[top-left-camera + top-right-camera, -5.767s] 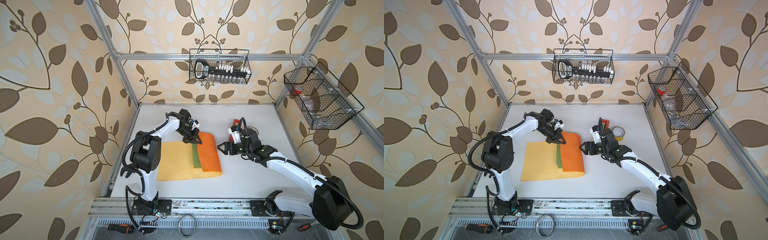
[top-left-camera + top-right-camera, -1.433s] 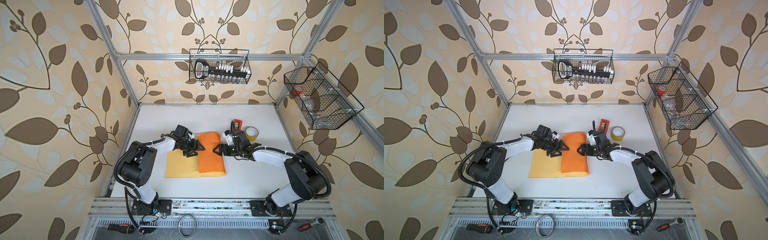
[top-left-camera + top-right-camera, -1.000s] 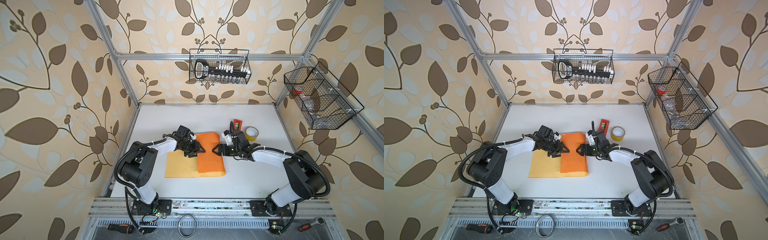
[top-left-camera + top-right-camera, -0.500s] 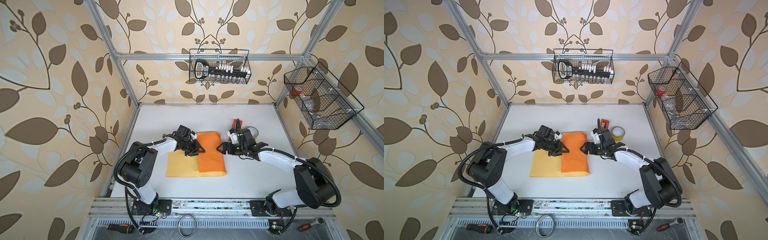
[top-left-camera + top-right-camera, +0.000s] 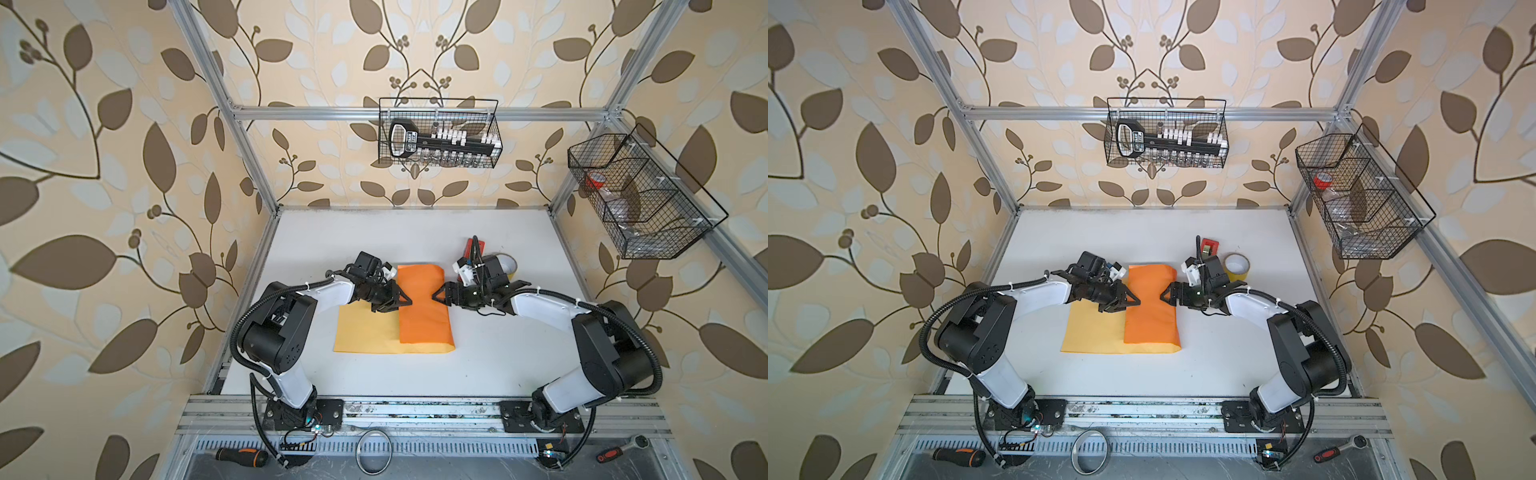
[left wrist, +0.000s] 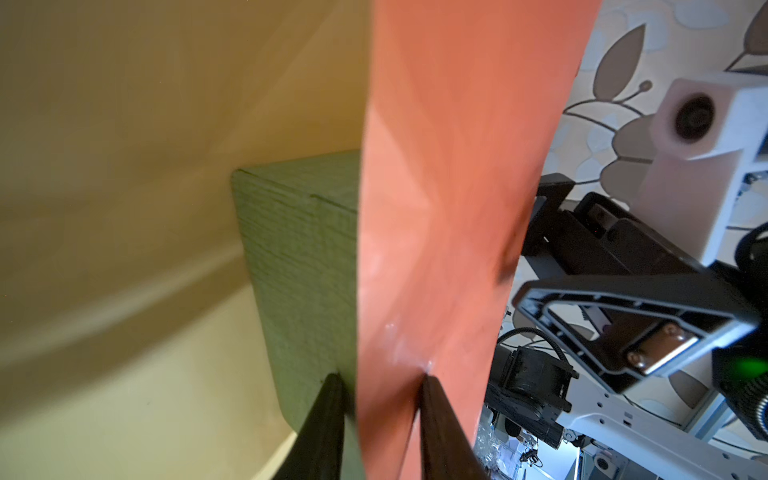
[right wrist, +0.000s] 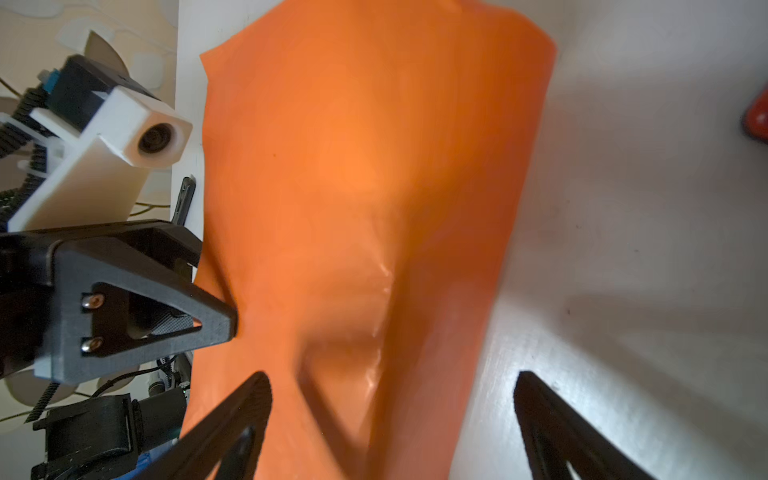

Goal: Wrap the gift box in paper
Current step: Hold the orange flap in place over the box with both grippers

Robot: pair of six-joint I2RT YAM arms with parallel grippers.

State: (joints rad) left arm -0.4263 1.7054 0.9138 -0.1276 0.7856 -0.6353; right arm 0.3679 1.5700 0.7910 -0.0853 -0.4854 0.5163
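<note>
- left gripper (image 6: 380, 378): jaws narrow, with a visible gap. One fingertip (image 6: 328, 415) sits on the green lid and the other fingertip (image 6: 436, 415) on the orange flap, so the flap's free edge runs right between them. Can't tell if it actually has a bite on the sheet.
- right gripper (image 7: 392, 378): jaws wide, holding nothing. It sits at the flap's right side, one finger over the orange and one over the bare table (image 5: 415, 232).
- In both top views the two grippers face each other across the far half of the flap, left one at its left edge, right one at its right.
- gift box (image 6: 299, 257): tucked under the flap. Only a green strip pokes out left of the edge in the left wrist view, and it's hidden in both top views.
- paper (image 5: 424, 311): the orange flap is folded over from the right, with its long axis running near to far. The tan side lies flat out to the left.
- My guess: the loose tan part sits left of the box, so the left arm is the nearer one for bringing it over.
</note>
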